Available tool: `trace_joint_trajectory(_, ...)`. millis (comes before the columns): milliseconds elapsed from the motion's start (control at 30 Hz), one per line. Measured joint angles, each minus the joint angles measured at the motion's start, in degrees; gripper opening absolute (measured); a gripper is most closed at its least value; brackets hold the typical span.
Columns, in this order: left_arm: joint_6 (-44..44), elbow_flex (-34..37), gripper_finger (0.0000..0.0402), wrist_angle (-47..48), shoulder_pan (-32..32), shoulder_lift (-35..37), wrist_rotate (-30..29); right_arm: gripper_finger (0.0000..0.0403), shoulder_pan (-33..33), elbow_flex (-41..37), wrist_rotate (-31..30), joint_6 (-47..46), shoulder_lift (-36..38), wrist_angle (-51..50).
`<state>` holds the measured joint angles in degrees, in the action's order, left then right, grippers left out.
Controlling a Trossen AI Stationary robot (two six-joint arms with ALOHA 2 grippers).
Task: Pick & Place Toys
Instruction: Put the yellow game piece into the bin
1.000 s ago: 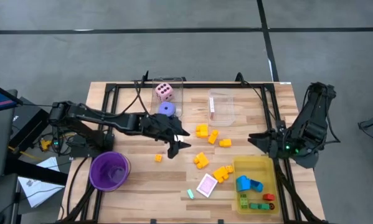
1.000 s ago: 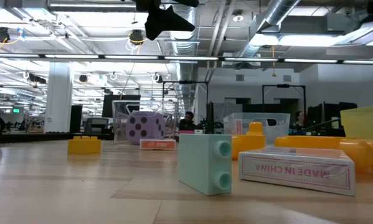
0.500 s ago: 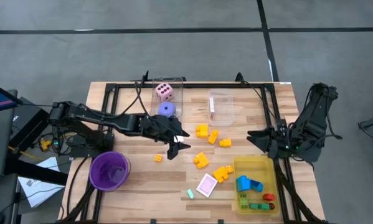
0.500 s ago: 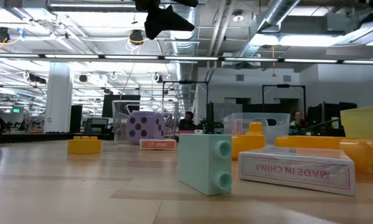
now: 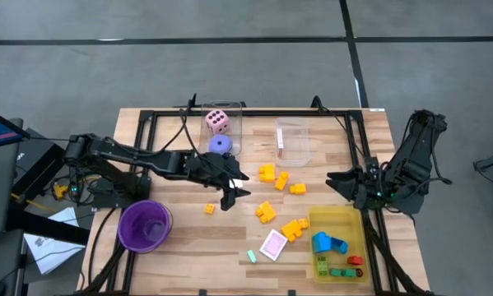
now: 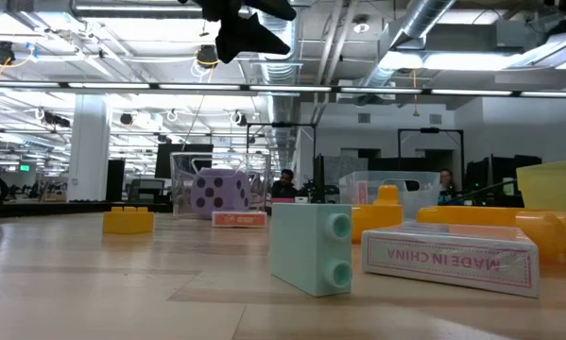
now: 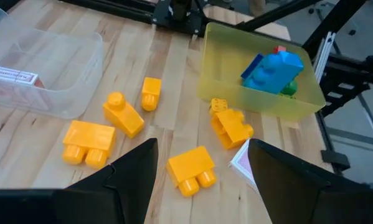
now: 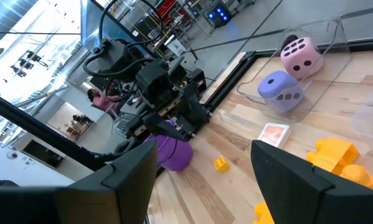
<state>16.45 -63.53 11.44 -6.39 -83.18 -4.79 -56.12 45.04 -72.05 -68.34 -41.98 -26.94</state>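
The left gripper hangs above the tabletop near its middle, its fingers parted with nothing between them; in the left wrist view an orange block lies on the wood in the gap between the fingers, clear of both. In the high view the small yellow block sits at about 7 o'clock of these fingers, and the cluster of orange blocks lies just beyond them toward 3 o'clock; the pink-white card and a pale green block lie toward 5 o'clock, near the front edge. The pink die and the purple die rest in a clear box at 12 o'clock; the blue block lies in the yellow tray. The left arm reaches long from the table's left side; the right gripper waits at the right edge, fingers apart and empty, its arm folded.
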Motion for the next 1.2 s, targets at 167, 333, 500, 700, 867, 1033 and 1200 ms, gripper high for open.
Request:
trace_joint_trajectory(167, -1.5, 1.3, 0.0246, -0.9, 0.1, 0.0, -2.4, 0.0249, 0.0, 0.0, 0.0, 0.7, 0.0, 0.0)
trace_joint_trajectory(333, -0.6, 2.5, 0.0246, -1.4, 0.2, -0.1, -2.5, 0.0249, 0.0, 0.0, 0.0, 1.0, 0.0, 0.0)
trace_joint_trajectory(500, 0.6, 3.4, 0.0272, 2.3, 0.1, -0.1, -2.3, 0.0249, 0.0, 0.0, 0.0, 0.9, 0.0, 0.2)
trace_joint_trajectory(700, 1.8, 4.7, 0.0327, 8.7, -1.5, 0.0, -2.1, 0.0249, 0.0, 0.0, 0.0, 0.9, 0.0, 0.4)
trace_joint_trajectory(867, 0.9, 6.7, 0.0332, 14.2, -4.6, 0.0, 3.4, 0.0249, 0.0, 0.0, 0.0, 0.9, 0.0, 0.4)
trace_joint_trajectory(1033, -2.8, 10.1, 0.0319, 16.7, -8.3, 0.0, 2.9, 0.0249, 0.0, 0.0, 0.0, 1.3, 0.0, 0.3)
trace_joint_trajectory(1200, -4.5, 14.3, 0.0322, 16.7, -8.8, 0.0, 0.8, 0.0249, 0.0, 0.0, 0.1, 1.4, 0.0, 0.2)
